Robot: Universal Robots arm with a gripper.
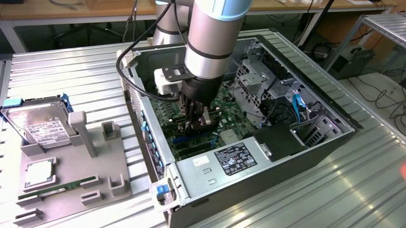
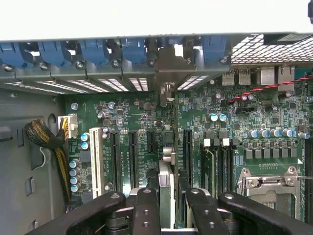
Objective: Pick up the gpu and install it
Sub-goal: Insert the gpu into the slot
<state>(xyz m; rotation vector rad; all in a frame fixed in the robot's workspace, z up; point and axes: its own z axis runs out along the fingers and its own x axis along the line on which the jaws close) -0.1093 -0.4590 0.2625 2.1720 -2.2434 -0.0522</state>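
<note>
The black fingers sit nearest the wrist camera, closed on the edge-on card — the gpu, gripped by the gripper. It stands upright over the green board, its length parallel to the slots — just above them.
</note>
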